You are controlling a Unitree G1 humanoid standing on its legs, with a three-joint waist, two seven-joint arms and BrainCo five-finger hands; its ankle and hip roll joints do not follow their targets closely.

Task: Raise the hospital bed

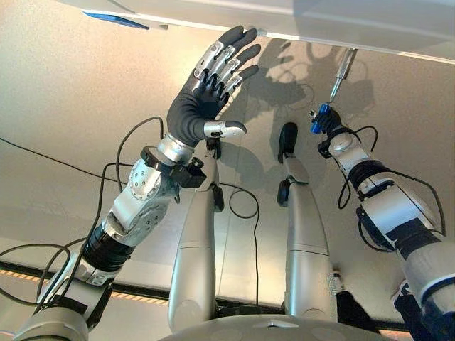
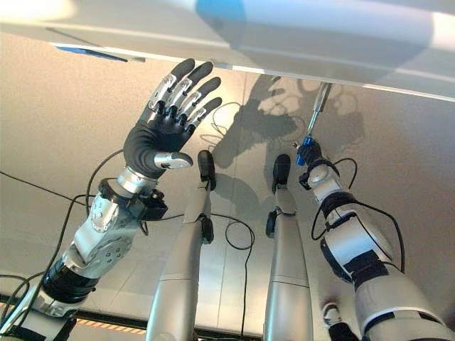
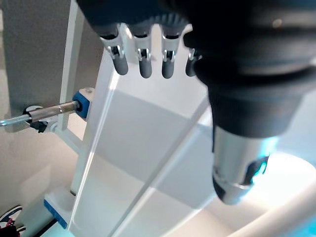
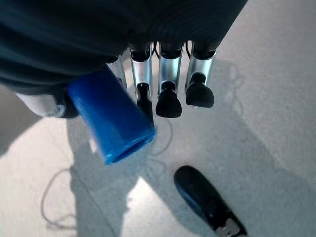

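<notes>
no legible text, label, number or sign was found on any surface. a blue patch [image 1: 116,19] was seen on the white bed frame [image 1: 355,25], but no writing could be made out on it.

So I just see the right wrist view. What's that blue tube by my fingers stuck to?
Observer: The blue cylindrical handle, gripped by your right hand, ends a thin silver metal crank rod running up to the white bed frame.
Operator: And my other hand?
Observer: The left hand is raised near the frame's edge, fingers straight, holding nothing.
Operator: Where does the rod go in?
Observer: Into a blue and white fitting on the frame.
</notes>
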